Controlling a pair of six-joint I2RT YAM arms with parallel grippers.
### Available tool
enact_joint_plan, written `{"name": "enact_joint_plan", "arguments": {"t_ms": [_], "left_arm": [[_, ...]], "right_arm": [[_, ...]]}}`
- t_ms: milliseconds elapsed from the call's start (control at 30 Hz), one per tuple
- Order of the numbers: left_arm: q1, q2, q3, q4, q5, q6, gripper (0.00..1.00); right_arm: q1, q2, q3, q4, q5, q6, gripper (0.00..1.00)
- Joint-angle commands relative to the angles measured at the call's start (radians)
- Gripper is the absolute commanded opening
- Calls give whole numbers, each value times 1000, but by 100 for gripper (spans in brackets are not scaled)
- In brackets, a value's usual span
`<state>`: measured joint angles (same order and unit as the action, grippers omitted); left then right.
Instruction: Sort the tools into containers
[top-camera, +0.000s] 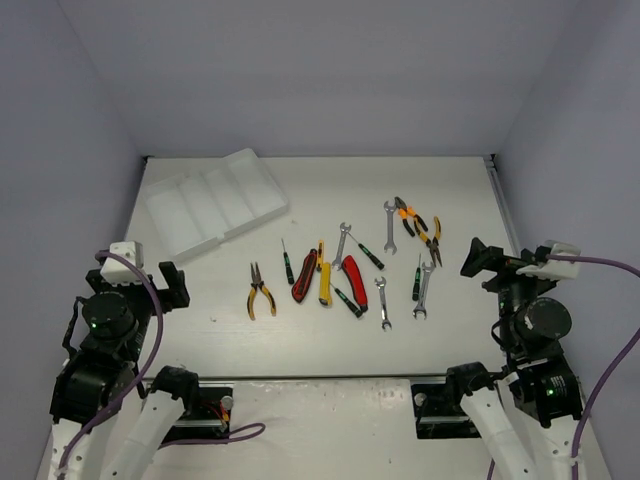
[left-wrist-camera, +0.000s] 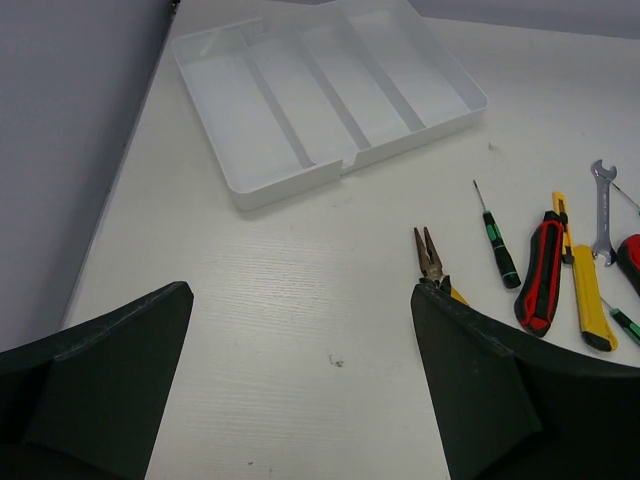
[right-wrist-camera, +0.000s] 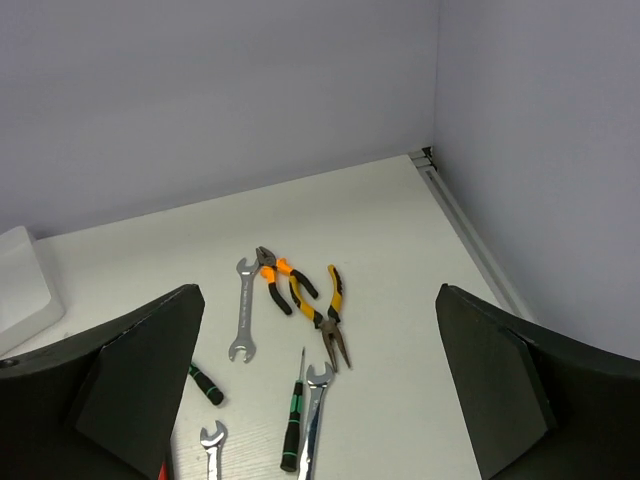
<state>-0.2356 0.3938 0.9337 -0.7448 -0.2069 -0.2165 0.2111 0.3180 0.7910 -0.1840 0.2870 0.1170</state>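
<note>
- White plastic tray (top-camera: 200, 205) lies at the far left of the table, set at an angle, with nothing in its four compartments. The tools (top-camera: 324, 282) lie in a loose row to its right, none sorted yet.
- Left gripper (left-wrist-camera: 300, 295) and right gripper (right-wrist-camera: 320, 295) hang above the table, fingers spread wide, nothing between them.
- Crossed pliers: two orange-handled pliers (right-wrist-camera: 305, 300) overlap, with a silver wrench (right-wrist-camera: 243, 310) just beside them. A closure here may lift both or drag one along.
- Packed centre: the red-black knife (left-wrist-camera: 540, 270) and yellow knife (left-wrist-camera: 585, 295) lie side by side, nearly touching. Fingers descending there may pinch both or shove one aside.
- Low profiles: the thin screwdriver (left-wrist-camera: 497, 238) sits flat on the table. Fingers may skate over it, or it may pivot once lifted.
- Tray: it looks light and unfixed. A tool released off-line with the angled dividers may straddle two compartments or nudge the tray.
- Reach: the tray is on the left arm's side. A right-arm carry across may crowd the left arm.
</note>
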Motion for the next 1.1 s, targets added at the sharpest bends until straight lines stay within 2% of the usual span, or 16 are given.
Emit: {"name": "enact_joint_plan", "arguments": {"t_ms": [0, 67, 167, 300, 467, 567, 633, 967, 1067], "left_arm": [[-6, 138, 23, 36, 118, -5, 89], [-5, 197, 36, 36, 185, -17, 89], [-7, 337, 58, 37, 300, -41, 89], [-24, 546, 77, 34, 327, -89, 89], [-131, 777, 105, 61, 267, -144, 89], [-136, 831, 85, 97, 248, -195, 89], [-134, 855, 33, 193, 260, -225, 85], [-149, 1029, -1, 309, 255, -307, 56], [-171, 1071, -33, 335, 230, -320, 54]], "right_arm": [[7, 10, -11, 75, -65, 13, 100], [7, 24, -7, 76, -155, -3, 100], [7, 56, 2, 74, -211, -8, 100], [7, 86, 3, 70, -122, 97, 100], [7, 161, -37, 70, -231, 111, 100], [7, 178, -47, 68, -236, 134, 100], [8, 173, -54, 69, -253, 140, 100], [10, 194, -91, 66, -260, 163, 100], [10, 203, -90, 64, -267, 162, 100]]}}
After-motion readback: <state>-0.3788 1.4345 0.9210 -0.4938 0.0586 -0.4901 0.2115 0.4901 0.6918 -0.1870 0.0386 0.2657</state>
